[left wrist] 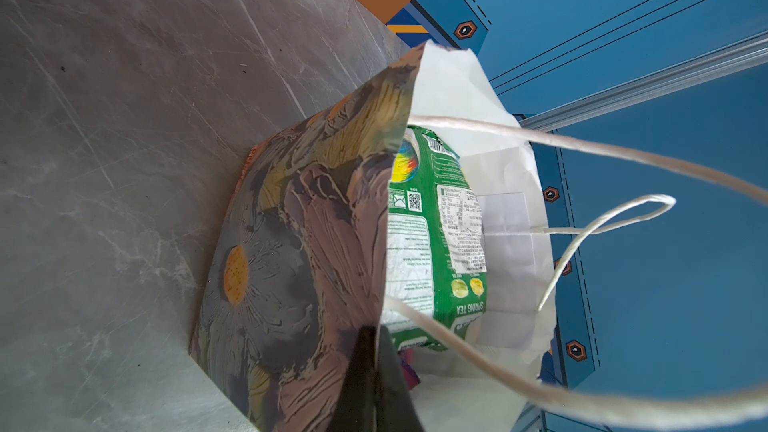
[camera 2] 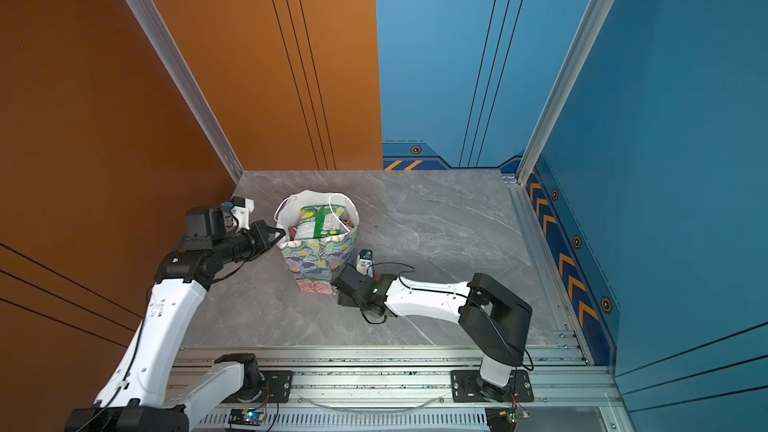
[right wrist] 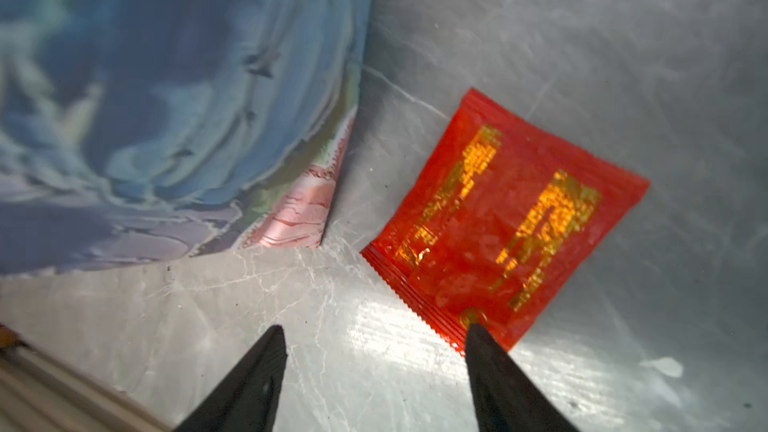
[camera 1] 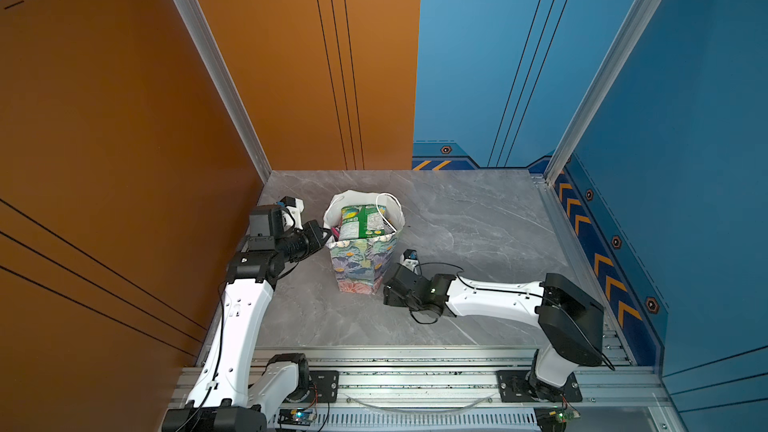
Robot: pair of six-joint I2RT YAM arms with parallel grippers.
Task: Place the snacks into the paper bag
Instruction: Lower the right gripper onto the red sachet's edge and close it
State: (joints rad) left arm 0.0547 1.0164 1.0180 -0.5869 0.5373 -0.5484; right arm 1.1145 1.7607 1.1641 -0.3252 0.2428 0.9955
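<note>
The small upright paper bag with a pastel floral print (camera 1: 361, 261) stands on the grey marble-patterned worktop (camera 1: 478, 218) in the lower middle of both top views, slightly left of centre. Most of the snacks are judged to be inside it: a glossy green packet with white label panels (camera 1: 359, 222) is seen standing on end against the plain white lining. The left fingers (left wrist: 365, 371) are pressed together on the bag's rim, pinching the paper so that the mouth is held open. One snack is seen outside: a small flat red foil packet with gold lettering and crimped ends (right wrist: 498, 218), lying on the worktop just beside the bag's bottom corner but apart from it. The right fingers (right wrist: 257, 371) are spread and empty, low over the worktop, one tip over the packet's crimped edge, the other over bare stone. The step in hand is judged to be the pick of this last packet. Because the foil is thin, slick and flush with the hard, smooth stone, the fingers are best centred across its width, lowered until both tips touch the worktop, and closed slowly so that the film is buckled up between them. The thin white cord handles (left wrist: 582, 147) loop across the mouth and are to be cleared at the drop; the paper is light and easily creased.
</note>
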